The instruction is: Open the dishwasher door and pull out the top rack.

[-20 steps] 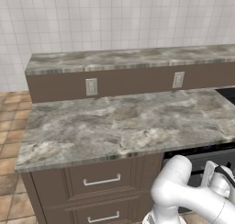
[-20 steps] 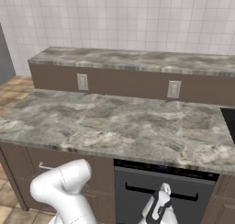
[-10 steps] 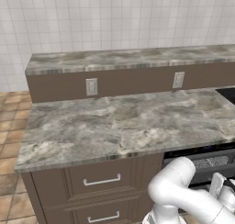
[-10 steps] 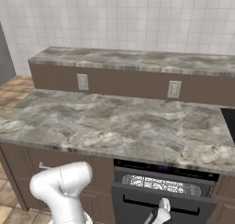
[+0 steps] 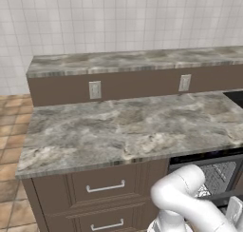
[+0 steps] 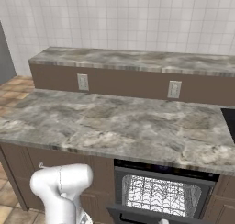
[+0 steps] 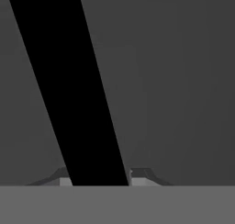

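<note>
Dishwasher door [image 6: 151, 216], under the right part of the counter [image 6: 114, 122], is tipped partway open, with the top rack [image 6: 160, 195] inside the opening behind it. Its black strip [image 7: 69, 85] crosses the hand view between the gripper [image 7: 98, 179] tips, which seem to straddle it, though whether they clamp it I cannot tell. A loose hold could slip off, dropping the door, and reaching early could catch its edge.

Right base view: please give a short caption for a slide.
Dishwasher door partly lowered, white wire top rack visible inside under the marble counter.
</note>
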Motion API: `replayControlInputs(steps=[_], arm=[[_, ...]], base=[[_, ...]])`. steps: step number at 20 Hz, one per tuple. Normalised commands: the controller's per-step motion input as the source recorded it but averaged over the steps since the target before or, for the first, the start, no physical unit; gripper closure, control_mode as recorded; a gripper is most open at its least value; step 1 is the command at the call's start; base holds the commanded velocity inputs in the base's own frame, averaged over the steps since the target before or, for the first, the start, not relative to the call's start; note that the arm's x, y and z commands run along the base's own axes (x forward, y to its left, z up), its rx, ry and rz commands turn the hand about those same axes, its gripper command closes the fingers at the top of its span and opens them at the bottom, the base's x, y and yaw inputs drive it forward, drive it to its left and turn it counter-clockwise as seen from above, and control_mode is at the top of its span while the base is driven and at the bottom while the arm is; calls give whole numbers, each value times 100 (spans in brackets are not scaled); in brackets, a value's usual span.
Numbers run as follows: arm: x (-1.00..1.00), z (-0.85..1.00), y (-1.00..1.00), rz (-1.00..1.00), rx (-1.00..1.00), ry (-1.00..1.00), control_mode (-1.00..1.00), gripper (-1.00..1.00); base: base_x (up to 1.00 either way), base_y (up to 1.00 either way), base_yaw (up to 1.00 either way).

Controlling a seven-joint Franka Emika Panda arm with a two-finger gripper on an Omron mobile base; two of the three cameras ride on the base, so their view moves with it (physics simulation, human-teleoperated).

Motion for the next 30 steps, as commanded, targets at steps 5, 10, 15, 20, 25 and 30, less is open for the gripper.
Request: replayControlInputs(steps=[5,10,15,20,25,30], arm=[[-100,-13,-31,0,8,0,-100,100],[-75,2,-32,0,11,0,-100,-100],[-48,67,-21,0,15,3,-100,-100],[-20,100,-8,-1,16,26,-100,-100],[0,100,-5,-2,9,39,-100,-100],[0,100,-1,-4,9,44,-100,-100]], base=[[0,0,0],[0,0,0],[0,0,0],[0,0,0],[0,0,0],[0,0,0]])
